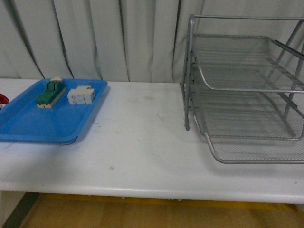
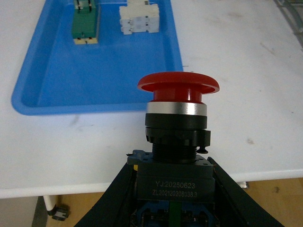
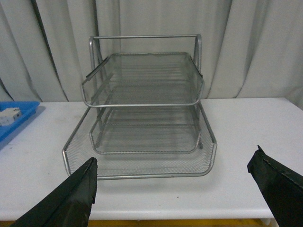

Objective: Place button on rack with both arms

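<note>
My left gripper is shut on the button, clamping its dark boxy body between black fingers. The red mushroom cap points away from the wrist, over the white table just beside the blue tray. In the front view only a sliver of red shows at the far left edge. The rack, silver wire mesh with stacked tiers, stands on the right of the table. My right gripper is open and holds nothing. It faces the rack from the table's front edge, fingertips spread wide.
A blue tray lies at the left and holds a green-and-cream terminal strip and a white block. Both also show in the left wrist view, the strip next to the block. Grey curtains hang behind the white table.
</note>
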